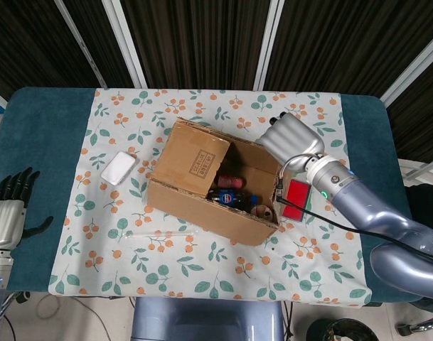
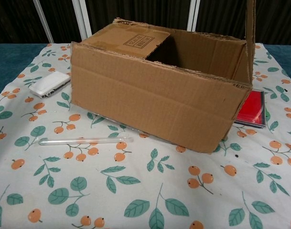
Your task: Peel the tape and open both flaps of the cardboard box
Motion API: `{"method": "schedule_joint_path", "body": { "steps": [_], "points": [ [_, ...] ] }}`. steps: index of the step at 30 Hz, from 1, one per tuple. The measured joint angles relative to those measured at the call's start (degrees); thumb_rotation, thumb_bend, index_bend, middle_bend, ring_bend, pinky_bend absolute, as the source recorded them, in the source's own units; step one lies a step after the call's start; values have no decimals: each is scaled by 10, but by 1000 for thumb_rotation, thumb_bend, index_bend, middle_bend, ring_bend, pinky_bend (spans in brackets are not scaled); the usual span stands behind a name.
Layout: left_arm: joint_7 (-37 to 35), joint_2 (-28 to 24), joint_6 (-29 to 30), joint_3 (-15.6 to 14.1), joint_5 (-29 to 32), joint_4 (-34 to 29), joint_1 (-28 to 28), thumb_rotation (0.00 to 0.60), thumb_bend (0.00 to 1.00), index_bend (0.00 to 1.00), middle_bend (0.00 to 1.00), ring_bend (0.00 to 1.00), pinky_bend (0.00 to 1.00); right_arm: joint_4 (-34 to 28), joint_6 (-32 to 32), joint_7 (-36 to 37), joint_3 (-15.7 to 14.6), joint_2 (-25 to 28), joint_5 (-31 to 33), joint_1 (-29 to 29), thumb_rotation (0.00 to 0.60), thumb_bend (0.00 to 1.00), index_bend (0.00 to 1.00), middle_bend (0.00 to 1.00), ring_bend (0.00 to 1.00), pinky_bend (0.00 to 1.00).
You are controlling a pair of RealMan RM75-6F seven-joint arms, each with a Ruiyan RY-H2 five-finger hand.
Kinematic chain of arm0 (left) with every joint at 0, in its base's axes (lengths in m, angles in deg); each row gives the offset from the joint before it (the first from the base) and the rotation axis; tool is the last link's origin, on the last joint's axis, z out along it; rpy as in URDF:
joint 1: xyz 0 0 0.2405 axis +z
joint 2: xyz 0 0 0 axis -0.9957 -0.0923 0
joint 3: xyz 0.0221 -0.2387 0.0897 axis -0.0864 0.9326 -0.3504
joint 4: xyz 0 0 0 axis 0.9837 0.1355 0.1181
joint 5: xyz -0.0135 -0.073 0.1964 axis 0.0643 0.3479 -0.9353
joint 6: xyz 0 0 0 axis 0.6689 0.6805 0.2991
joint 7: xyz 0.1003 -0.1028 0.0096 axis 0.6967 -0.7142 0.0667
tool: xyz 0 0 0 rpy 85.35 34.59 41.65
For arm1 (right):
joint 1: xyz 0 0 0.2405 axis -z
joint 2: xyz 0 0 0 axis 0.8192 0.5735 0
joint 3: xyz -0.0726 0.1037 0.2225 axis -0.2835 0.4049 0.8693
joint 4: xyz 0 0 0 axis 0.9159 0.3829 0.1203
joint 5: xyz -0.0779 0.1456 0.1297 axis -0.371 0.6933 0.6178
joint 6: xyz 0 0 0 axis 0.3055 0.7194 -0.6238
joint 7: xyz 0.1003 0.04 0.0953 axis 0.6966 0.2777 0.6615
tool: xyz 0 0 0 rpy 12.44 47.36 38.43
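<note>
Cardboard box [image 1: 202, 188] half open, one flap upright.
Your right hand [image 1: 291, 138] sits at the box's right flap [image 2: 251, 28]; grip unclear. Your left hand [image 1: 8, 213] waits open, far left.

You'll find a black framed stamp [image 1: 200, 162] printed on the cardboard box's closed flap [image 1: 191, 160], but its characters are too small to read. Inside the box, a bottle's blue label [image 1: 230, 197] is equally illegible.

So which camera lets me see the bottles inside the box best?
The head view. It looks down into the cardboard box, so the bottles show through the open half, beside the flap that is still down. In the chest view the box's front wall hides them; you see only a dark opening.
</note>
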Motion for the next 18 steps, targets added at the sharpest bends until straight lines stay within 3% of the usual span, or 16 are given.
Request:
{"method": "schedule_joint_path", "body": {
  "steps": [18],
  "points": [
    [1, -1, 3, 0, -6, -4, 2, 600, 192, 0, 0, 0, 0, -18, -3, -3, -40, 57, -1, 14, 600, 1000, 654, 536, 317, 368]
  ]
}}
